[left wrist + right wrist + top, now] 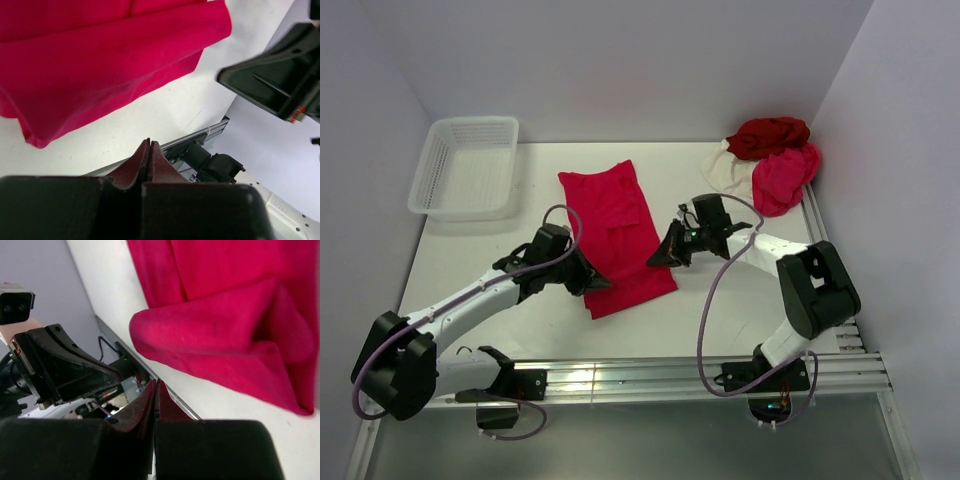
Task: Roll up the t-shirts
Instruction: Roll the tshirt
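At the far left of the table (470, 255) a white mesh basket (466, 165) stands against the back corner. The left arm reaches in from the near left corner, and the left gripper (604, 284) sits low at the left edge of the crimson t-shirt (618, 235), close to its near end. The left wrist view shows its fingers (142, 162) pressed flat together with nothing between them; their tips are over the cloth, just inside its left edge. The crimson t-shirt lies in the middle of the table as a long folded strip, running from the back towards the arms and slanting slightly to the right at its near end. In the right wrist view its near corner (225, 345) is bunched into a soft rounded fold. The right gripper (652, 261) is at the shirt's right edge, facing the left one across the near end. Its fingers (147, 405) are likewise closed on each other and hold nothing, with the shirt's right edge under the tips. In the far right corner lies a heap of three more shirts: a whitish t-shirt (723, 170) at the left, a dark red t-shirt (768, 135) on top at the back, and a pink-red t-shirt (785, 177) at the front right.
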Controlling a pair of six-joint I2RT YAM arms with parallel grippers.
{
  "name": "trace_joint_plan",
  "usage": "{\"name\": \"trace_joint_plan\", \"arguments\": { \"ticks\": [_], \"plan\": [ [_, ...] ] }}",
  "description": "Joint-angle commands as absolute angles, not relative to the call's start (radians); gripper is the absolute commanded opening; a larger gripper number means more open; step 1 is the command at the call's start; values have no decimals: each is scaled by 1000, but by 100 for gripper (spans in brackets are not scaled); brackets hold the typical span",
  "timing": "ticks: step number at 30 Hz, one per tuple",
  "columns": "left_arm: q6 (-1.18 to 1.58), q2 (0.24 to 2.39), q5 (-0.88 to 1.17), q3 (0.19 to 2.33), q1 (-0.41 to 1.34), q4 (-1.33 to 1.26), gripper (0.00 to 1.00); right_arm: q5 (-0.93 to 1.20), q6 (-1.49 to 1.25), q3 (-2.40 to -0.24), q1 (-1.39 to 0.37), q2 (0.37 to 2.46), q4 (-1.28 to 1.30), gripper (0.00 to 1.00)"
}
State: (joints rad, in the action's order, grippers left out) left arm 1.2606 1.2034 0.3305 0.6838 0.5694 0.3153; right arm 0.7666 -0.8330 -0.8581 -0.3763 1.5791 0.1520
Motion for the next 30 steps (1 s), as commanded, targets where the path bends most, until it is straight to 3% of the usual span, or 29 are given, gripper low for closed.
{"name": "trace_joint_plan", "arguments": {
  "ticks": [1,12,22,30],
  "plan": [
    [1240,1201,305,669,584,181,0,854,-928,-819,-393,1637,-153,0],
    [1129,1345,339,646,561,38,0,818,-1028,-802,-423,1811,-371,0],
    [973,1526,426,609,376,-84,0,755,-1031,-801,-394,1947,-469,0],
    [888,1597,380,727,357,-3,1,768,-1039,-749,-342,1866,-537,1]
  ]
}}
